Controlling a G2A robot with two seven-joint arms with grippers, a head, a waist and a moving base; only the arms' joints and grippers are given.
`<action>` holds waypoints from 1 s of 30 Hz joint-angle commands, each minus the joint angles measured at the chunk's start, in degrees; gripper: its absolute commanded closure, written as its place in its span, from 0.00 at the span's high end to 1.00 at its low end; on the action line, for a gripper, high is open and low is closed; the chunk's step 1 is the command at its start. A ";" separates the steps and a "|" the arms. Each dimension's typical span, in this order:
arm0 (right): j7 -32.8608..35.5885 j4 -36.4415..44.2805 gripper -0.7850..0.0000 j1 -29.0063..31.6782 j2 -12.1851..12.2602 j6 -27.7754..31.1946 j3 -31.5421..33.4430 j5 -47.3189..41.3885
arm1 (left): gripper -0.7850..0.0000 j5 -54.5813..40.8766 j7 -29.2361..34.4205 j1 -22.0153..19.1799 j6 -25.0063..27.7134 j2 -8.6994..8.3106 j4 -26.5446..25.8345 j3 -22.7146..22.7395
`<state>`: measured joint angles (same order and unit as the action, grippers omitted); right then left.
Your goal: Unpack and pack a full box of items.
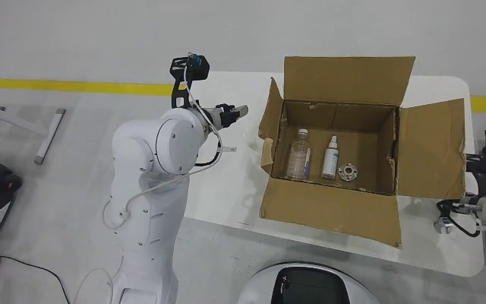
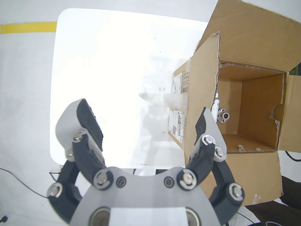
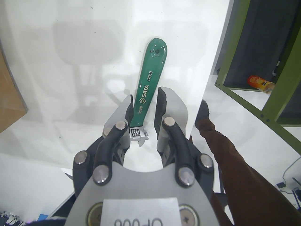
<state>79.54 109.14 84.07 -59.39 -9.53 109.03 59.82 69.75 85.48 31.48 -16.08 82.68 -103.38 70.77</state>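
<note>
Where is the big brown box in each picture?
Top view: the box sits open on the white table.
Left wrist view: the box stands open just past the fingers.
Right wrist view: a brown bit of box at the edge, across from the wrench.
Shared landmark: the table.

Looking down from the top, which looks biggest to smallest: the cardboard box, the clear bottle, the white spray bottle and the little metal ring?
1. cardboard box, by far the biggest
2. clear bottle
3. white spray bottle, nearly as long as the clear bottle but thinner
4. metal ring, the smallest
</note>
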 commanded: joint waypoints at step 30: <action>-2.58 -2.11 0.34 -0.17 0.61 0.81 -0.19 -2.73 | 1.00 0.00 0.00 0.00 0.00 0.00 0.00 0.00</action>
<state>76.98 107.17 84.00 -58.80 -8.72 109.01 57.08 69.75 85.48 31.48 -16.08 82.68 -103.38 70.77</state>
